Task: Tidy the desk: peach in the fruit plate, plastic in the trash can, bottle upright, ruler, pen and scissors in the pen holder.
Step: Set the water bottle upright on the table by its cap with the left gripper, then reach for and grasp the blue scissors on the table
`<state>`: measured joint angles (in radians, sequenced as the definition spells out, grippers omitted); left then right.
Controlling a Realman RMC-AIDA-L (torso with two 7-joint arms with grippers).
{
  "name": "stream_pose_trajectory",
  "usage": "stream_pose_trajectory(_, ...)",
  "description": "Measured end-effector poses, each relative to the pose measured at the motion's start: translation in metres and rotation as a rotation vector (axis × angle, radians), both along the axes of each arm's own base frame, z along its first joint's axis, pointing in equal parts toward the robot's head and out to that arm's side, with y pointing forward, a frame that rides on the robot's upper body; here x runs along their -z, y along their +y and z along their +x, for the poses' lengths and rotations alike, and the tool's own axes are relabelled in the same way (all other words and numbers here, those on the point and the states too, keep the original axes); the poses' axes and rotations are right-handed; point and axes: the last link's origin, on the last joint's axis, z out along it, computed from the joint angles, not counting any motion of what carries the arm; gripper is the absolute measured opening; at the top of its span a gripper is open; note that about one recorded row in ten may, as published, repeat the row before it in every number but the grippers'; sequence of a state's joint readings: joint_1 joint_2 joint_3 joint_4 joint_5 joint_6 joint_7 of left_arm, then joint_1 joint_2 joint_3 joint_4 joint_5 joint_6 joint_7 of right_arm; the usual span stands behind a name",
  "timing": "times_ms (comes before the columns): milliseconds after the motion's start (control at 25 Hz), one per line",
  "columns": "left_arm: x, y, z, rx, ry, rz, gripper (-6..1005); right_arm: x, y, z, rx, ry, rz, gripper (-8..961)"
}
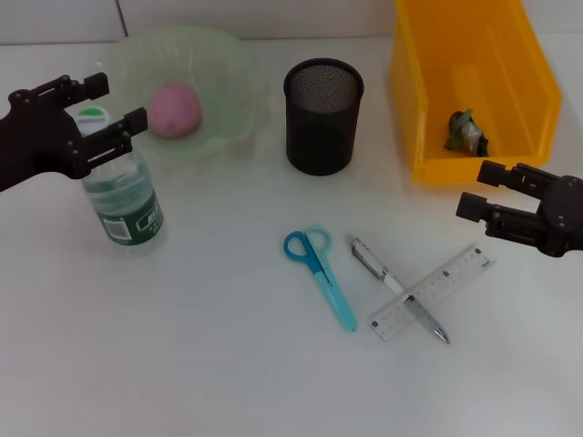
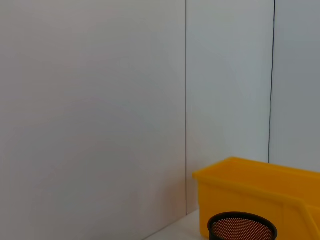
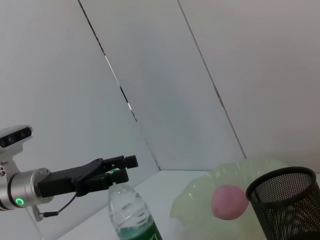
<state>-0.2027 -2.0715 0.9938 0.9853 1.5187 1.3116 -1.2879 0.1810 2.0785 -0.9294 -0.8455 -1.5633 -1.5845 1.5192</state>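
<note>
On the desk [image 1: 182, 364], the left pincer [image 1: 117, 102] gapes around the upright bottle's [image 1: 123, 196] cap while the right pincer [image 1: 481, 188] hangs unclenched.

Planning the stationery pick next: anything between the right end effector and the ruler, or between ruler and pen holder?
Nothing visible blocks the right end effector from the ruler. The pen lies across the ruler, though. The path to the pen holder looks open.

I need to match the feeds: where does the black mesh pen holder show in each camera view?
Head view: the black mesh pen holder stands upper middle, between the green fruit plate and yellow bin.
Left wrist view: only its rim at the bottom edge.
Right wrist view: bottom right corner.
Shared landmark: the yellow bin in head and left wrist; the plate in head and right wrist.
</note>
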Motion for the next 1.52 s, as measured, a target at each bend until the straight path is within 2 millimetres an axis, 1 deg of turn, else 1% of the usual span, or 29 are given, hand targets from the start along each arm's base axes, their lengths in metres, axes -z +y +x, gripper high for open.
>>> stream_pose_trajectory(120, -0.001, 0.000, 0.001, 0.008, -0.002, 0.002, 651, -0.002, 0.001, -0.001, 0.004, 0.001, 0.001, 824)
stream_pose_trajectory(240, -0.010, -0.005, 0.003, 0.022, -0.023, 0.028, 714, -0.007, 0.001, -0.002, 0.008, -0.004, 0.004, 824)
stream_pose_trajectory(360, -0.020, -0.018, 0.007, 0.060, -0.066, 0.043, 778, -0.017, 0.001, -0.004, 0.004, -0.024, 0.020, 824)
stream_pose_trajectory(440, -0.021, -0.031, 0.009, 0.098, -0.095, 0.018, 820, -0.027, 0.002, -0.008, 0.001, -0.043, 0.031, 824)
stream_pose_trajectory(480, -0.020, -0.037, 0.010, 0.119, -0.104, -0.002, 822, -0.032, 0.003, -0.011, 0.006, -0.057, 0.029, 824)
stream_pose_trajectory(520, -0.016, -0.044, 0.010, 0.144, -0.113, -0.030, 825, -0.037, 0.004, -0.013, 0.013, -0.075, 0.023, 824)
stream_pose_trajectory(560, -0.006, -0.055, 0.007, 0.182, -0.117, -0.073, 827, -0.040, 0.006, -0.016, 0.021, -0.093, 0.013, 824)
stream_pose_trajectory(680, 0.017, -0.072, -0.003, 0.224, -0.125, -0.127, 832, -0.051, 0.017, -0.030, 0.062, -0.205, -0.048, 824)
stream_pose_trajectory(800, 0.042, -0.083, -0.014, 0.230, -0.142, -0.165, 832, -0.053, 0.034, -0.056, 0.113, -0.399, -0.145, 824)
stream_pose_trajectory(840, 0.050, -0.085, -0.017, 0.218, -0.145, -0.177, 832, -0.051, 0.041, -0.071, 0.130, -0.480, -0.185, 824)
stream_pose_trajectory(880, 0.055, -0.086, -0.020, 0.210, -0.141, -0.184, 832, -0.050, 0.045, -0.081, 0.136, -0.529, -0.206, 824)
stream_pose_trajectory(920, 0.060, -0.087, -0.023, 0.202, -0.133, -0.190, 832, -0.047, 0.052, -0.098, 0.156, -0.619, -0.234, 824)
stream_pose_trajectory(1040, 0.069, -0.088, -0.027, 0.185, -0.114, -0.205, 832, -0.034, 0.066, -0.140, 0.215, -0.824, -0.283, 823)
stream_pose_trajectory(1120, 0.071, -0.087, -0.029, 0.169, -0.104, -0.208, 832, -0.022, 0.071, -0.166, 0.220, -0.926, -0.310, 823)
stream_pose_trajectory(1160, 0.071, -0.087, -0.030, 0.163, -0.101, -0.205, 832, -0.015, 0.071, -0.175, 0.219, -0.957, -0.321, 823)
stream_pose_trajectory(1240, 0.072, -0.087, -0.033, 0.149, -0.096, -0.199, 832, 0.004, 0.072, -0.194, 0.210, -1.004, -0.344, 823)
stream_pose_trajectory(1360, 0.072, -0.087, -0.035, 0.136, -0.091, -0.194, 832, 0.025, 0.074, -0.208, 0.200, -1.023, -0.358, 823)
stream_pose_trajectory(1520, 0.073, -0.087, -0.038, 0.119, -0.080, -0.190, 832, 0.052, 0.083, -0.211, 0.215, -1.006, -0.367, 823)
